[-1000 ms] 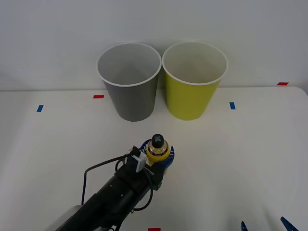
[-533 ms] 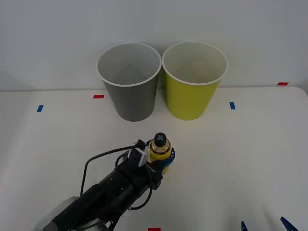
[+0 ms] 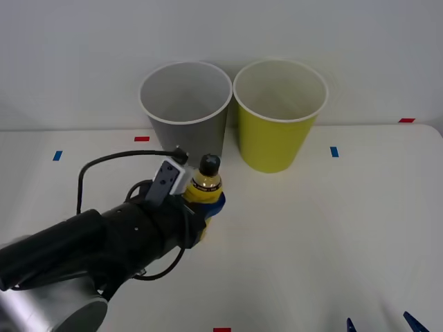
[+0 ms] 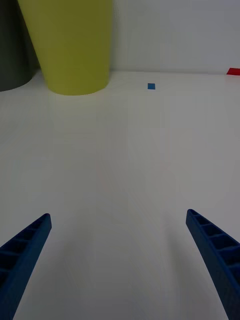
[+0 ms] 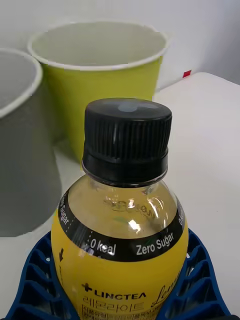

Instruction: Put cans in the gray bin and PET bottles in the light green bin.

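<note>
My left gripper (image 3: 206, 200) is shut on the PET bottle (image 3: 206, 182), a small clear bottle with a yellow body and black cap, held upright above the table in front of the gray bin (image 3: 187, 117). The left wrist view shows the PET bottle (image 5: 122, 220) between the blue fingers (image 5: 37, 270), with the gray bin (image 5: 20, 150) and the light green bin (image 5: 100, 75) behind it. The light green bin (image 3: 279, 114) stands right of the gray one. My right gripper (image 4: 120, 265) stays open low at the front right, its fingertips (image 3: 414, 322) at the front view's bottom edge.
Both bins stand side by side at the back of the white table (image 3: 332, 235), near the wall. Small blue (image 3: 334, 151) and red (image 3: 142, 139) tape marks dot the tabletop. The light green bin (image 4: 70, 45) is far ahead of the right gripper.
The left gripper has lifted the bottle off the table and carried it back and slightly left, toward the bins. The right arm has not moved.
</note>
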{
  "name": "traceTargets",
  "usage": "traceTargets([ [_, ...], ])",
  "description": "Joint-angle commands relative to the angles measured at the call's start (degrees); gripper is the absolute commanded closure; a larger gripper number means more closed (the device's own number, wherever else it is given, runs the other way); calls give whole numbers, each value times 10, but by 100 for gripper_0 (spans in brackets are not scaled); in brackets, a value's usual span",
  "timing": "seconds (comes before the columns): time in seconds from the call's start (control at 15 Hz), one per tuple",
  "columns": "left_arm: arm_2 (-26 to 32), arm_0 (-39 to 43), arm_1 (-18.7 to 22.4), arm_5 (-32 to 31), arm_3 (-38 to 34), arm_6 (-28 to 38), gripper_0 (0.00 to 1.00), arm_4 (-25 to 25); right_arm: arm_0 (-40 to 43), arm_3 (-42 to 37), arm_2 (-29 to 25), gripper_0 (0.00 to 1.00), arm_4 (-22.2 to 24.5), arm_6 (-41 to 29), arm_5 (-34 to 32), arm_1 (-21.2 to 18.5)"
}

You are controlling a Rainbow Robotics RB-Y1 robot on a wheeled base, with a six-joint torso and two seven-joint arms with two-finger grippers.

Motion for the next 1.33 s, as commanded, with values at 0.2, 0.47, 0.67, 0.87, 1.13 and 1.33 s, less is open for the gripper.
traceTargets([
  [0.2,97,-48,-52,117,-77,11,90,16,0,0,0,7,0,0,0,0],
  [0.47,140,-130,-57,171,-77,27,90,19,0,0,0,7,0,0,0,0],
  [0.67,163,-203,-70,242,-77,39,90,19,0,0,0,7,0,0,0,0],
  [0.87,180,-272,-83,281,-56,51,90,18,0,0,0,7,0,0,0,0],
  [1.13,182,-382,-101,281,40,63,91,28,0,0,0,7,0,0,0,0],
  [1.33,182,-465,-115,278,125,70,91,48,0,0,0,7,0,0,0,0],
])
